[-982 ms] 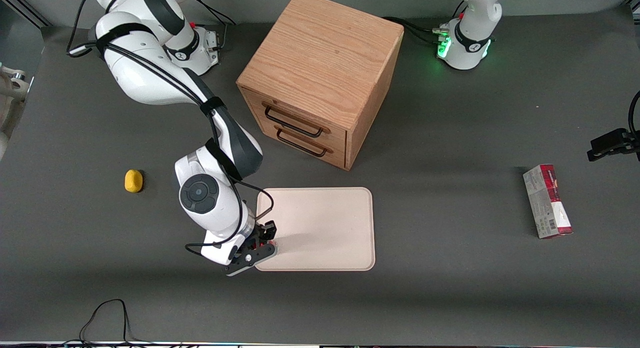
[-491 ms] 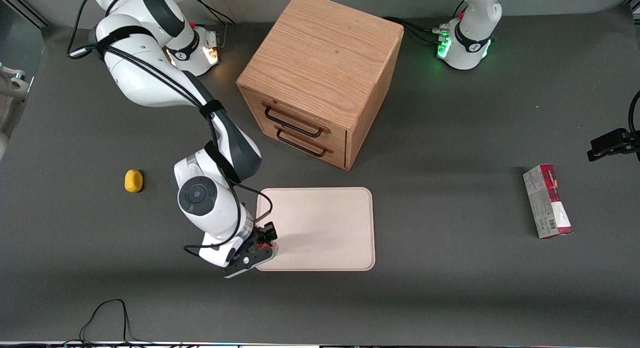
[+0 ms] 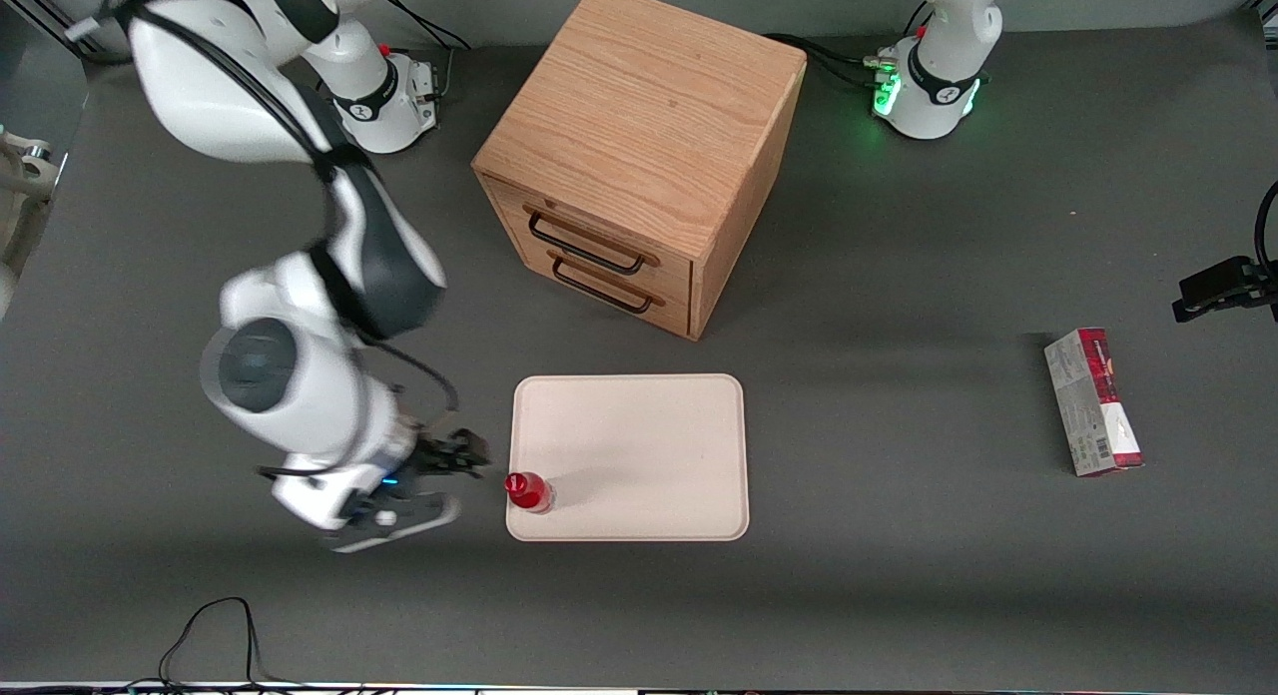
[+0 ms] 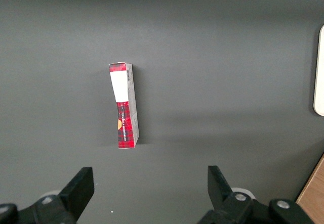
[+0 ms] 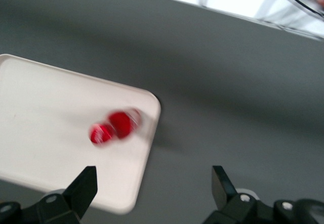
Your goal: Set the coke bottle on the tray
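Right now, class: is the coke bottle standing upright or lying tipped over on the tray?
Upright. The coke bottle shows its red cap from above, standing at a corner of the tray. The gripper hangs open beside the tray, jaws apart and empty.

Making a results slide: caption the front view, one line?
Coke bottle stands upright on the tray near its corner; the gripper, jaws open, hangs beside the tray toward the working arm's end.

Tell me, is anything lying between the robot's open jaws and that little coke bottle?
Nothing. In the front view, only bare dark table and the tray's rim separate the gripper from the coke bottle, which stands at the tray's corner.
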Controlling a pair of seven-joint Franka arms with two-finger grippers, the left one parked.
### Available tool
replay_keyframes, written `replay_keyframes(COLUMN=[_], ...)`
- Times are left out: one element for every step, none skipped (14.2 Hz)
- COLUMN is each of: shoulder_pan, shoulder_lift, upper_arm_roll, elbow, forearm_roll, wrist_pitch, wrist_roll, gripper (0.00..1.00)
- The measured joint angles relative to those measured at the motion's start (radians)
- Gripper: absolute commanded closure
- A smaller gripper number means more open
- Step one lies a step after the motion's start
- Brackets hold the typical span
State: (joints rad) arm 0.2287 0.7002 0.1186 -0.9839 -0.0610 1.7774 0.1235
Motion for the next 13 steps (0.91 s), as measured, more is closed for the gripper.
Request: replay_keyframes(shoulder_pan=[-0.005, -0.01, -0.013, -0.017, -0.019, -0.019, -0.019, -0.018, -0.018, -0.017, -0.017, -0.017, -0.016], shoulder_lift=[-0.059, -0.125, -0.195, -0.268, -0.341, -0.412, -0.481, -0.545, -0.598, -0.637, -0.66, -0.671, -0.67], upper_arm_roll=[-0.063, -0.12, -0.169, -0.208, -0.239, -0.26, -0.273, -0.283, -0.29, -0.297, -0.3, -0.301, -0.301], elbow=[-0.014, -0.052, -0.112, -0.186, -0.262, -0.332, -0.394, -0.448, -0.486, -0.513, -0.527, -0.534, -0.535], forearm_roll=[0.058, 0.091, 0.106, 0.112, 0.113, 0.114, 0.114, 0.114, 0.114, 0.114, 0.114, 0.114, 0.114], wrist_pitch=[-0.059, -0.094, -0.108, -0.111, -0.112, -0.114, -0.123, -0.143, -0.169, -0.193, -0.205, -0.207, -0.207], wrist_roll=[-0.027, -0.046, -0.058, -0.069, -0.08, -0.089, -0.091, -0.093, -0.102, -0.115, -0.12, -0.12, -0.12], gripper=[0.0, 0.0, 0.0, 0.0, 0.0, 0.0, 0.0, 0.0, 0.0, 0.0, 0.0, 0.0, 0.0])
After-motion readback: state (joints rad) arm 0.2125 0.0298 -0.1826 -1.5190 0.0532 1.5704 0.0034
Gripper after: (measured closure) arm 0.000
